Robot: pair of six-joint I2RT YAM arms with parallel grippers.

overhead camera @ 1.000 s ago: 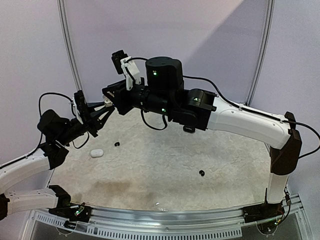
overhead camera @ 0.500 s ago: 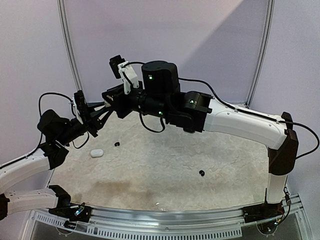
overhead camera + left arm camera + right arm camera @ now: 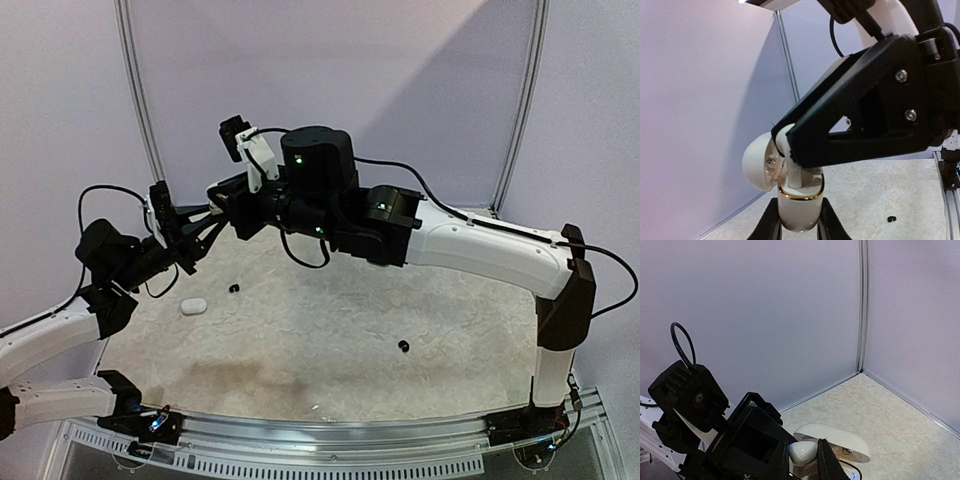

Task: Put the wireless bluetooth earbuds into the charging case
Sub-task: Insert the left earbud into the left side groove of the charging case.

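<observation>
The left gripper point(image 3: 800, 224) is clamped on the lower body of a white charging case point(image 3: 799, 207), one finger on each side. It holds the case upright in the air, with the gold-edged mouth facing up. The lid point(image 3: 759, 164) is swung open and stands just above and to one side of those fingers.

The right gripper point(image 3: 802, 464) is closed on a white earbud point(image 3: 802, 451), its two fingertips pinching the rounded head. This gripper meets the left one tip to tip, directly over the case. The earbud's stem reaches down from the right fingertips into the open mouth. Whether it is fully seated in its slot cannot be told.

Both grippers hang well above the table point(image 3: 330, 330). Below the left gripper lies a second white case point(image 3: 193, 306), closed, with a black earbud point(image 3: 234, 290) near it, under the meeting fingertips. Another black earbud point(image 3: 404, 346) lies well apart from both grippers, under the right arm's forearm.
</observation>
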